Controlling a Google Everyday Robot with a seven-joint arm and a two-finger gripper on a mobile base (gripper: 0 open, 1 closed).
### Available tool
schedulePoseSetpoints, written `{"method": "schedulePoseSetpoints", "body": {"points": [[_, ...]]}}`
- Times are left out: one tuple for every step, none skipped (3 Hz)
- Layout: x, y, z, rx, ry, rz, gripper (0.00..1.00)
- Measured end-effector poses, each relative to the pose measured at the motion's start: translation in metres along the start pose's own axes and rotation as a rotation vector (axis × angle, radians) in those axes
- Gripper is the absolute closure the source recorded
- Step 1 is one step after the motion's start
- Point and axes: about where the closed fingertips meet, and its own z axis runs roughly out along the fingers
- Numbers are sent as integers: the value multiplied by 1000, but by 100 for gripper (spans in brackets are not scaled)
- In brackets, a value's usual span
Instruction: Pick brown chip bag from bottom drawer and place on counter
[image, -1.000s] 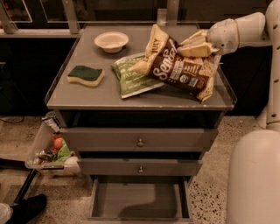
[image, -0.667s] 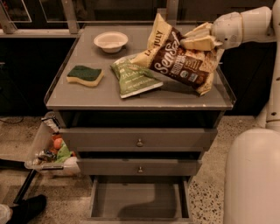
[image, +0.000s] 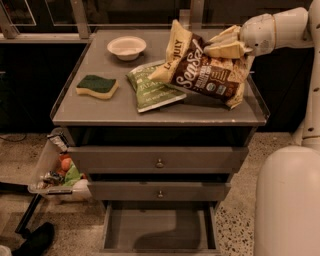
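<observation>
Camera view: gripper (image: 223, 45) releases brown chip bag (image: 202, 75) top-right.

Flatter brown chip bag (image: 207, 76) under fingers (image: 226, 49)

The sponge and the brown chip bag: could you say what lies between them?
Camera view: the green chip bag lies there; the gripper is releasing the brown chip bag at the counter's right side.

You read "JULY" and script "Sens…" on the crinkly dark-brown chip bag (image: 200, 75), being released by the gripper (image: 226, 46) at upper right.
</observation>
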Motion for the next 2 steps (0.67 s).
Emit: {"method": "schedulePoseSetpoints", "body": {"points": [[0, 0, 0, 0, 0, 0, 11], [0, 0, 0, 0, 0, 0, 0]]}}
